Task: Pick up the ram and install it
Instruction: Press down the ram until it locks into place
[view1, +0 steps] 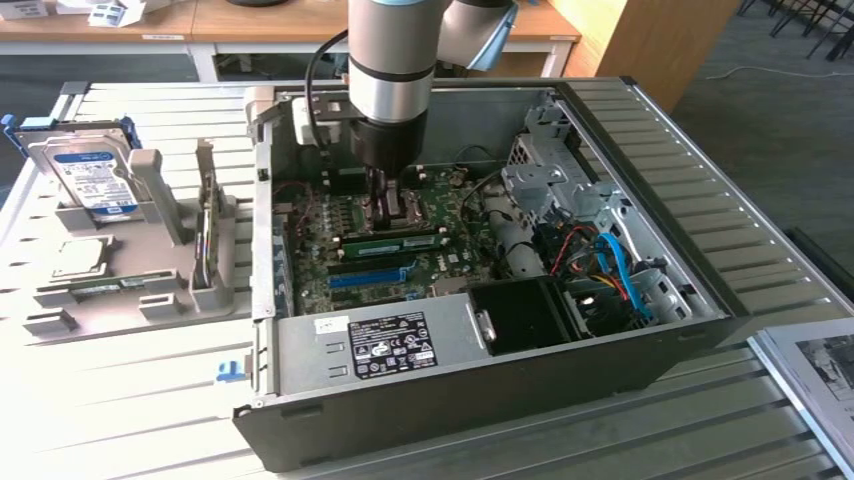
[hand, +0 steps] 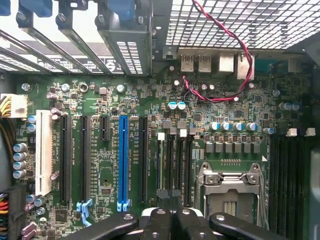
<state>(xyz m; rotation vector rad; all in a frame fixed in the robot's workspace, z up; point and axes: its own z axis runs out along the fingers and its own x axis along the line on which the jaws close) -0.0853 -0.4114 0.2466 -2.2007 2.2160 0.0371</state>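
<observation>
The gripper (view1: 388, 205) reaches down inside the open computer case (view1: 667, 345), its jaws drawn together just above the motherboard (hand: 125, 105), with nothing visibly pinched between them in the wrist view. The ram (view1: 390, 241) stands on edge across the board as a thin green stick directly below the fingertips, parallel to the bright blue slot strip (view1: 367, 277) beside it (the two are easy to confuse at a glance, so it is the green one that matters). It appears to sit along its slot already, though whether it is fully clicked home cannot be told. Judging from that, the step in hand is the seating press: doing it well means bearing straight down on the stick's top edge, keeping the closed fingertips centred over it so it does not rock to one end, and staying clear of the black cables (view1: 467, 175) and the processor socket (hand: 231, 192) close by. A hard drive (view1: 88, 180) with a blue-and-white label stands in a grey holder (view1: 174, 260) on the slatted tabletop (view1: 120, 400), near its edge on the exterior view's left, well apart from the work.
</observation>
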